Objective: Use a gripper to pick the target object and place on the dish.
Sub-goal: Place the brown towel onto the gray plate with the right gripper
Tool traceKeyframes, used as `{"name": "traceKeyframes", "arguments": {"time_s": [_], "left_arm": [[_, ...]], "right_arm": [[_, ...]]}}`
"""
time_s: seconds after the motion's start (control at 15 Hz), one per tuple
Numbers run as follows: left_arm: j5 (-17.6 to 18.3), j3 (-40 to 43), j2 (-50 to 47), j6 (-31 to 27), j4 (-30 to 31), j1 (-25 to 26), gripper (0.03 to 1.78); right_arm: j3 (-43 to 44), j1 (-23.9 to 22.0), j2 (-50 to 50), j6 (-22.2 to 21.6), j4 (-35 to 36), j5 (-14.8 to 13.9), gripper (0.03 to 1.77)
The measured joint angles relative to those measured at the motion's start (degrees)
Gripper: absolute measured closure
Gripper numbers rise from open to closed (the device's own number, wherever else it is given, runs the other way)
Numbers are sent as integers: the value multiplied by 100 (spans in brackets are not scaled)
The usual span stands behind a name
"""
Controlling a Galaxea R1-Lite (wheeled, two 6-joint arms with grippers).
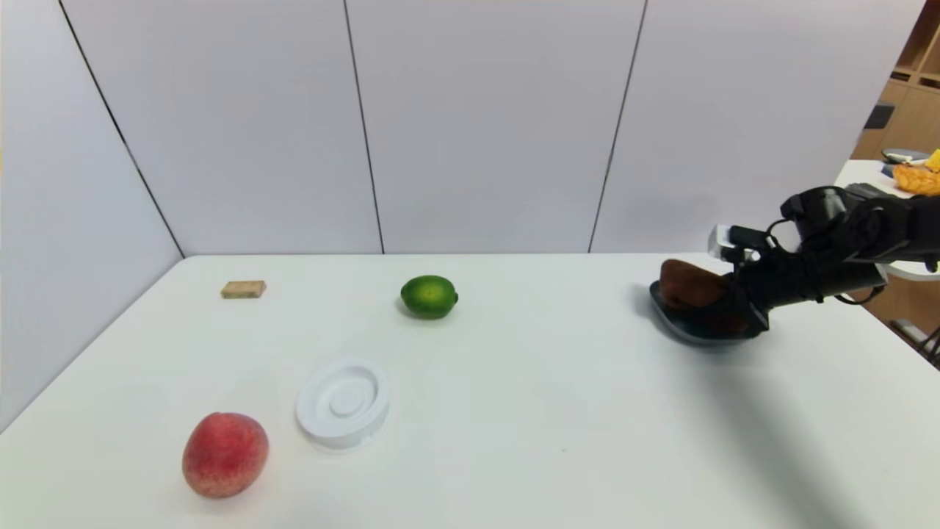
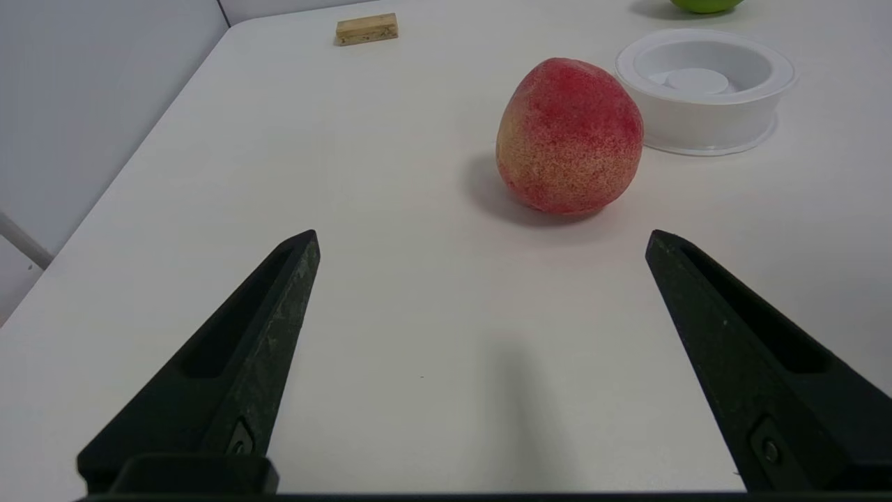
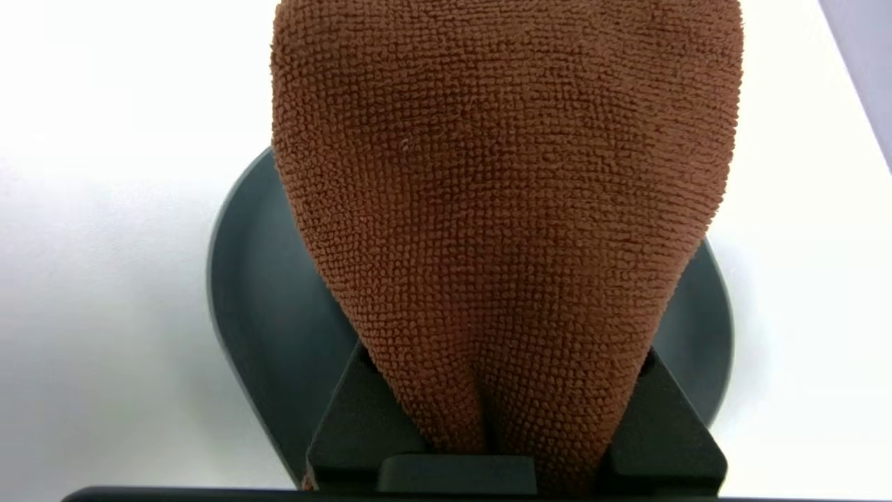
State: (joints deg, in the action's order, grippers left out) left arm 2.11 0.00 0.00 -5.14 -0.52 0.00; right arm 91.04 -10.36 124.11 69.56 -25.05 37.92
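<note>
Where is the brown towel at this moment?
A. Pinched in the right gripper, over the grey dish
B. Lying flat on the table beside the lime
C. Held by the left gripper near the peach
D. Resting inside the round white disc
A: the right wrist view shows the brown towel pinched between the right gripper fingers with the grey dish beneath it; the left gripper is open and empty.

A white table (image 1: 514, 411) stands against pale grey wall panels (image 1: 485, 125), wooden shelving (image 1: 914, 88) beyond.
</note>
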Motion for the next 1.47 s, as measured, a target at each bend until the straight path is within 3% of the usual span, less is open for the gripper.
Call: {"name": "traceKeyframes", "arguments": {"time_s": [0.2, 0.47, 0.8, 1.47], "left_arm": [[0, 0, 0, 0, 0, 0, 12], [0, 0, 0, 0, 1, 0, 12], [0, 0, 0, -2, 0, 0, 12], [0, 0, 0, -2, 0, 0, 12]], "right_arm": [[11, 0, 4, 21, 2, 22, 129], [17, 2, -2, 20, 4, 9, 81], [20, -7, -85, -5, -13, 9, 46], [-491, -41, -1128, -43, -20, 22, 19]]}}
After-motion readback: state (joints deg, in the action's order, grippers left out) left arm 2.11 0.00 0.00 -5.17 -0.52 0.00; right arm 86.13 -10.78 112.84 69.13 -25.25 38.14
